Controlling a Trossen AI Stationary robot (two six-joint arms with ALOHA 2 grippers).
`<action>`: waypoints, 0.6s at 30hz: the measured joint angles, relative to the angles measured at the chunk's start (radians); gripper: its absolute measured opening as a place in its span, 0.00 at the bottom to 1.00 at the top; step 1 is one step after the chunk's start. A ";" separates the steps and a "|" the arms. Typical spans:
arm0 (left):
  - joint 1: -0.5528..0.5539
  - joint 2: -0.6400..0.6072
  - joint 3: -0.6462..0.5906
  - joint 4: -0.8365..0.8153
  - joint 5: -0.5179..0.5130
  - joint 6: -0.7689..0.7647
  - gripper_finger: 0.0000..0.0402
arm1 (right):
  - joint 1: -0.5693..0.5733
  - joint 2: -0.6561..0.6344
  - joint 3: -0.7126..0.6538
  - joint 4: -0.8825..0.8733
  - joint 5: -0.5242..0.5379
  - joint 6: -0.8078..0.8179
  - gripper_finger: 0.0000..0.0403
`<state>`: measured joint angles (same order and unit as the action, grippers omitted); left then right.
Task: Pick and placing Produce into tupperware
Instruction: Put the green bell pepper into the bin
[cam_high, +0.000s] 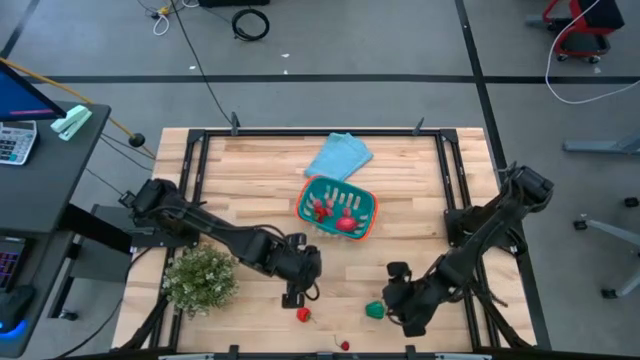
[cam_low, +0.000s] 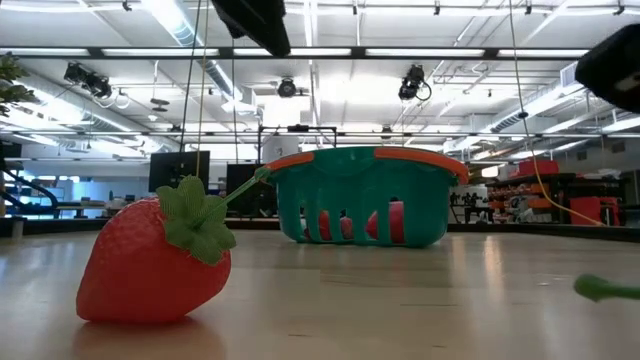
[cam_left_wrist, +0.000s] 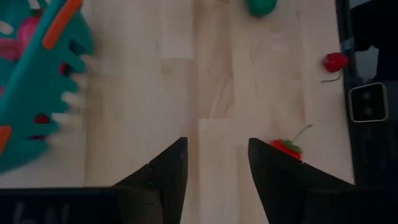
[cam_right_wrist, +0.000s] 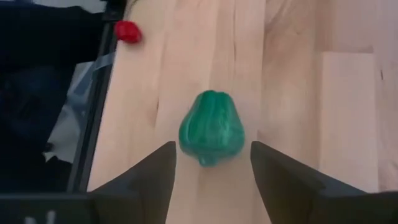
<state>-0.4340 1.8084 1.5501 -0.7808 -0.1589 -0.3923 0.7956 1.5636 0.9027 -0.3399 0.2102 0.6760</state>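
Left gripper (cam_high: 296, 297) well up over the front of the worktop (cam_high: 420, 215), just short of a red piece with a green top (cam_high: 303, 315). In its wrist view the fingers (cam_left_wrist: 166, 174) stand spread with bare wood between them; that red piece (cam_left_wrist: 285, 148) sits just outside one finger, half hidden behind it.

Right gripper (cam_high: 392, 298) near the front right, beside the green pepper-shaped piece (cam_high: 375, 310). Wrist view: fingers (cam_right_wrist: 152, 171) spread, the green piece (cam_right_wrist: 211, 129) lying on the wood just ahead of the gap, not pinched.

Teal basket with orange rim (cam_high: 308, 190) mid-worktop, red pieces (cam_high: 345, 222) inside; through the slots in the low view only red patches show, count unclear. Another small red piece (cam_high: 345, 346) at the front edge, too small to make out. Large strawberry (cam_low: 150, 262) fills the low view's foreground; green sliver at that picture's edge is cut off.

Light-blue cloth (cam_high: 340, 155) behind the basket, potted plant (cam_high: 201, 278) front left.
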 joint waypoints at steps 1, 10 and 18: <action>-0.007 0.000 0.000 0.002 -0.003 -0.020 0.43 | -0.001 0.018 0.011 0.000 0.000 0.011 0.54; -0.047 0.000 0.000 0.007 -0.013 -0.130 0.43 | -0.002 0.127 0.040 -0.001 -0.001 0.152 0.66; -0.077 0.000 0.000 0.009 -0.014 -0.181 0.43 | -0.002 0.208 0.040 0.068 -0.001 0.159 0.72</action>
<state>-0.5113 1.8084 1.5501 -0.7723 -0.1730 -0.5729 0.7937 1.7712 0.9428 -0.2723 0.2089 0.8349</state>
